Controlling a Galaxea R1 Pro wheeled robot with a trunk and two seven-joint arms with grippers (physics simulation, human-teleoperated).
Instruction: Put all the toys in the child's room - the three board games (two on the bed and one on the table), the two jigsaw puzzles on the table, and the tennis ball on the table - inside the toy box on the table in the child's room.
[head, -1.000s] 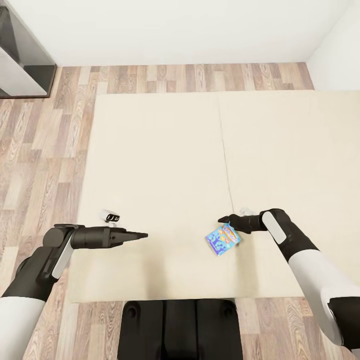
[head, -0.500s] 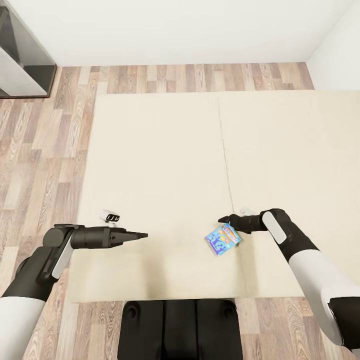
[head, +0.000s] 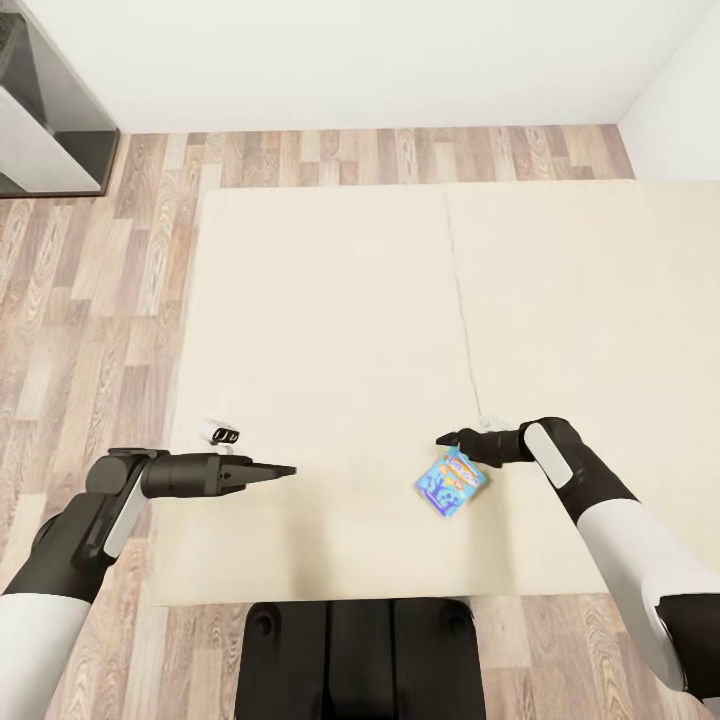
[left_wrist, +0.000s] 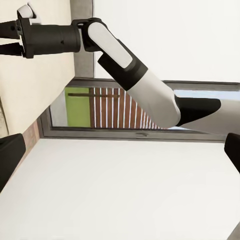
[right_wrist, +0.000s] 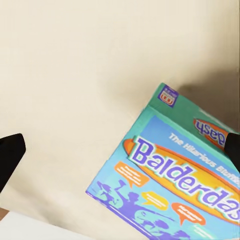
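Surface: cream bed (head: 330, 330) over wood floor (head: 90, 300).
Board game: Balderdash box (head: 450, 481) lies flat near the bed's front edge, just beside the right gripper (head: 445, 438).
Right gripper: fingers spread, nothing held.
Left gripper (head: 285, 469): empty.
Step advice: lower, straddle the box's edges squarely, then close.

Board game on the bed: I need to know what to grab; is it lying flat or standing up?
Flat: the board game shows its printed face upward, resting on the bed.
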